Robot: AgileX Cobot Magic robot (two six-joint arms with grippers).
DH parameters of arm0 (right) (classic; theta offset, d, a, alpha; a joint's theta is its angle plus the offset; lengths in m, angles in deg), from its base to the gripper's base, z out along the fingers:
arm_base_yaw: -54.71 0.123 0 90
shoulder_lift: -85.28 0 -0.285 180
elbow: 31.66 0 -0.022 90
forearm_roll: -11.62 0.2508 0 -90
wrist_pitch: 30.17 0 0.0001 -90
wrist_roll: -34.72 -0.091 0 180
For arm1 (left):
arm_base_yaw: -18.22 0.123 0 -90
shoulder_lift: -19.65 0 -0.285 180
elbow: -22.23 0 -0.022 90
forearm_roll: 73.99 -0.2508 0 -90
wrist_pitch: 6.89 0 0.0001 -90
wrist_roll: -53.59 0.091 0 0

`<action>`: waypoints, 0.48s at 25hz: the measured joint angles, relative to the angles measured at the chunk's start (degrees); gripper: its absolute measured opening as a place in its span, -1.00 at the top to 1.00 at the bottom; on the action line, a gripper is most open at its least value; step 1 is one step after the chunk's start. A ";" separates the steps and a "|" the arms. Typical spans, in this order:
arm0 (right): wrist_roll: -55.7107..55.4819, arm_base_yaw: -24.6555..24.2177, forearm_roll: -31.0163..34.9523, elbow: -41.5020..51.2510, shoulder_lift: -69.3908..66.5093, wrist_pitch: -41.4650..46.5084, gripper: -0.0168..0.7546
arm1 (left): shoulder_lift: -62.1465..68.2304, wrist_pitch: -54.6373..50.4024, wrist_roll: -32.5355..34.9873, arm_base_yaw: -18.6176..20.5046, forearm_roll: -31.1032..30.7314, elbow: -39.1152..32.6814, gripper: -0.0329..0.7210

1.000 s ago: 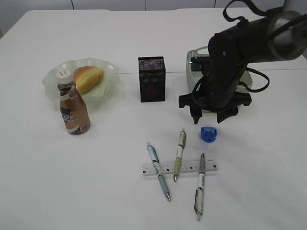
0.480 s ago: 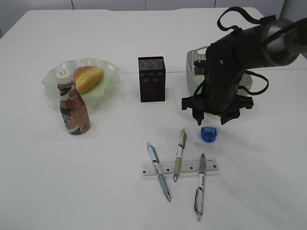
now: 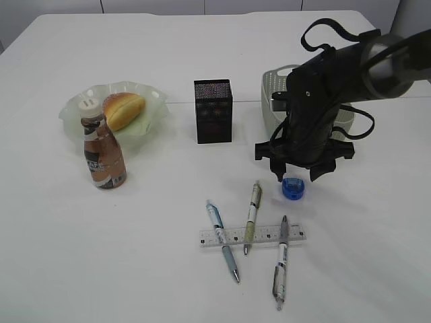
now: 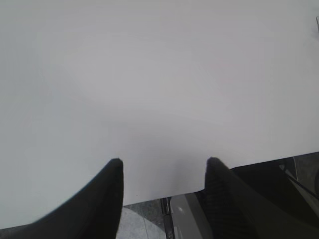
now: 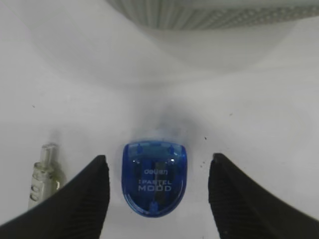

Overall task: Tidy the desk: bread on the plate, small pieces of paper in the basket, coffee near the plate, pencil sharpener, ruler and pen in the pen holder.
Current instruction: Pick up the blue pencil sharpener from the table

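Toward the desk's point(image 3: 202, 40) right edge, I am hovering my right gripper point(image 5: 155, 191), fingers spread apart, astride the untouched blue pencil sharpener point(image 5: 154, 178).

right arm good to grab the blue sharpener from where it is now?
Probably yes. The right gripper is open, its fingers standing on either side of the blue pencil sharpener without touching it. The nearest pen lies outside the left finger, and the basket sits well behind, so nothing blocks closing.
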 joint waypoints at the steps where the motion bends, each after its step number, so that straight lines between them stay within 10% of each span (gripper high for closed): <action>1: 0.00 0.00 0.10 0.00 -0.09 0.00 -0.31 | 0.00 0.00 0.00 0.00 0.00 0.00 -0.10; 12: 0.00 0.00 0.32 0.00 -1.17 0.18 -0.31 | 0.00 0.00 0.00 0.00 0.00 0.00 -0.10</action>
